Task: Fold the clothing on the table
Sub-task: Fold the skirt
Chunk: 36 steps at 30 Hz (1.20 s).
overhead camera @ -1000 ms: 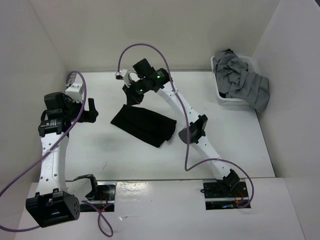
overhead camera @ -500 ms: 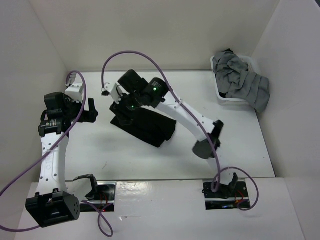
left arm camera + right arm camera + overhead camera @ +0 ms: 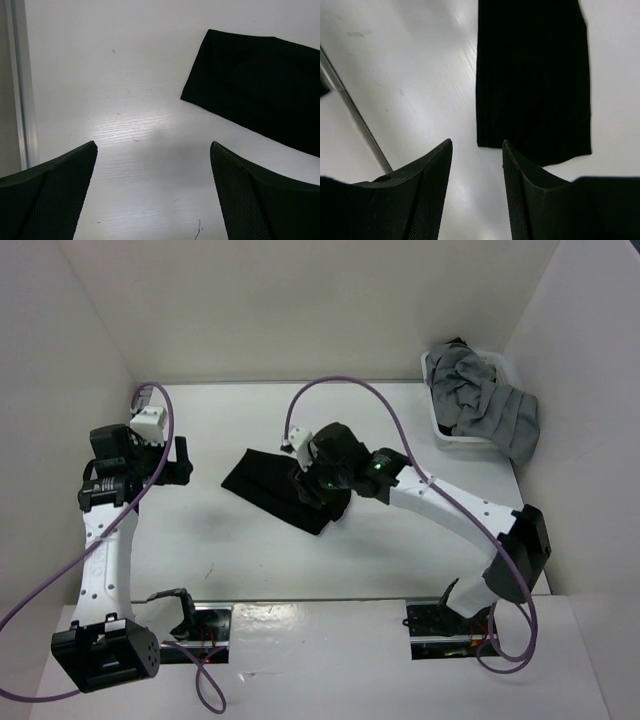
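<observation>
Entry: the clothing lay flat on the counter, a black oblong set slantwise near the middle, between the two arms. I noted the left fingers spread wide over bare counter, apart from the cloth's corner and holding nothing. The right fingers hung at the cloth's right end, parted, with only white counter showing between them and no fabric pinched. Grey garments sat heaped in a white bin at the far right corner.
</observation>
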Motion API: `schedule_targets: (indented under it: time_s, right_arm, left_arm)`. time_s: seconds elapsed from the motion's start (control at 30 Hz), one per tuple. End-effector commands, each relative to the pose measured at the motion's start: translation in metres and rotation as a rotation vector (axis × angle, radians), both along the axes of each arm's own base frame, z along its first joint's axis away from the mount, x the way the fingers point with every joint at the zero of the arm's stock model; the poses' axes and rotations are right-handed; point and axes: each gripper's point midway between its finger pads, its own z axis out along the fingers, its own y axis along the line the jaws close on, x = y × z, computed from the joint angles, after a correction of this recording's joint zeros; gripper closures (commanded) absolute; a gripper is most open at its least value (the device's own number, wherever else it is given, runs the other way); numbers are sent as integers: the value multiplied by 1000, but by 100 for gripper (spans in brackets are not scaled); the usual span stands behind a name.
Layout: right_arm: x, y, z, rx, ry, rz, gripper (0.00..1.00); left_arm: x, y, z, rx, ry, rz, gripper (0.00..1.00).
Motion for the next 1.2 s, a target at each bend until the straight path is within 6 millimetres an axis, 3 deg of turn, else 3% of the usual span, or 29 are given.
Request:
schedule_targets:
  time_s: [0.0,0.1,0.27,0.37,0.43,0.5,0.93,1.17]
  right_arm:
    - [8,22,-8,95,-47,21,50]
    - [21,23,-38,41,-14,14,50]
    - [51,28,-71,12,-6,24,51]
    - [59,35,-74,57,-17,24,51]
    - [58,36,-87,61,-13,31,51]
    - [69,36,-97,72,-25,-8,51]
    - [103,73,-137,67,29,-4,53]
    - [126,84,-133,78,17,-7,54]
  left_arm:
    - [6,16,-3,26,3,60,1]
    - [4,23,-8,21,21,86,1]
    - [0,33,-4,18,8,117,1]
    - [-2,34,-5,20,6,114,1]
    - [-2,37,-8,17,15,123,1]
    - [0,38,-13,11,34,123,1]
    - [3,41,-25,6,72,130,1]
    - [4,41,-27,3,81,130,1]
